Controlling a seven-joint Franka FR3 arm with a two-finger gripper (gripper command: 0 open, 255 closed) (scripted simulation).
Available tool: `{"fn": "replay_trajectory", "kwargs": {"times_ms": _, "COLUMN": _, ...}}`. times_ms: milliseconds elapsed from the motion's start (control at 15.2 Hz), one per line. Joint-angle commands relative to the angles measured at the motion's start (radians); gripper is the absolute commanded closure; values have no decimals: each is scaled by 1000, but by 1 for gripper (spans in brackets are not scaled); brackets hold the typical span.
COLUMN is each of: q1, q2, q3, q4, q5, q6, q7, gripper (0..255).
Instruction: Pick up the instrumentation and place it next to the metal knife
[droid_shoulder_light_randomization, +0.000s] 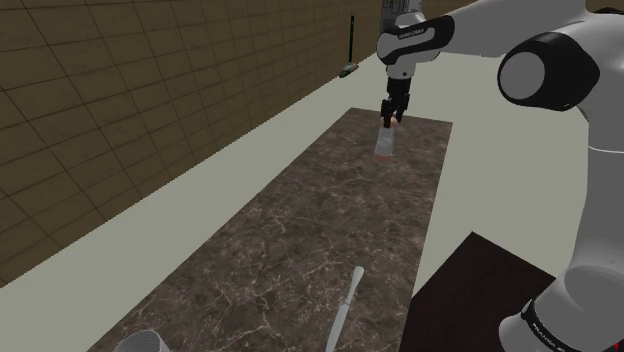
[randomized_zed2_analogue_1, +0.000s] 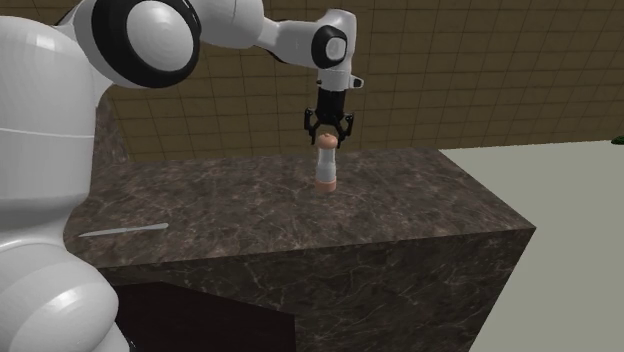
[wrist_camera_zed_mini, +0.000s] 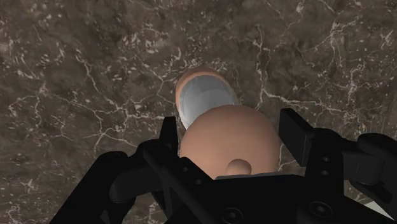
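At the shoulder view's left a tan tiled wall (droid_shoulder_light_randomization: 120, 90) ran away to the far end of the room, with a strip of pale floor (droid_shoulder_light_randomization: 205, 185) along its foot. Right of that lay the long dark marble table (droid_shoulder_light_randomization: 300, 220). At its near left corner the rim of a grey cylinder (droid_shoulder_light_randomization: 140, 343) showed at the picture's edge. Further right, at the table's near end, a pale knife (droid_shoulder_light_randomization: 345, 305) lay flat, pointing roughly along the length of the top. Far off by the wall stood a slim green thing (droid_shoulder_light_randomization: 349, 52), too small to name.

The instrument (droid_shoulder_light_randomization: 384, 145) stood upright at the far end of the table, well apart from the knife. It was a small bottle-shaped piece with a white body, a peach base and a rounded peach cap. The gripper (droid_shoulder_light_randomization: 392, 122) hung straight down over it. The claw was released: in the wrist view its fingers (wrist_camera_zed_mini: 294, 130) stood apart on either side of the cap, close to it but not clasping it, and the base rested on the marble.

To the right, the dark stand (droid_shoulder_light_randomization: 480, 290) sat beside the table's near end, and the white arm (droid_shoulder_light_randomization: 560, 80) rose from it and reached left to the far end.
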Motion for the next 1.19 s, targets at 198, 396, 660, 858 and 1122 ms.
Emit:
{"fn": "replay_trajectory", "kwargs": {"times_ms": 198, "q1": -4, "q2": 2, "q3": -1, "q4": 72, "q5": -1, "q6": -69, "q7": 6, "gripper": 255}}
{"fn": "replay_trajectory", "kwargs": {"times_ms": 396, "q1": 28, "q2": -46, "q3": 6, "q4": 34, "q5": -12, "q6": -76, "q7": 44, "gripper": 255}}
{"fn": "replay_trajectory", "kwargs": {"times_ms": 660, "q1": 91, "q2": -131, "q3": 25, "q4": -44, "q5": -32, "q6": -76, "q7": 122, "gripper": 255}}
{"fn": "replay_trajectory", "kwargs": {"times_ms": 858, "q1": 134, "q2": -184, "q3": 43, "q4": -84, "q5": -44, "q6": -82, "q7": 183, "gripper": 255}}
{"fn": "replay_trajectory", "kwargs": {"times_ms": 1122, "q1": 189, "q2": -242, "q3": 72, "q4": -118, "q5": -57, "q6": -99, "q7": 268, "gripper": 255}}
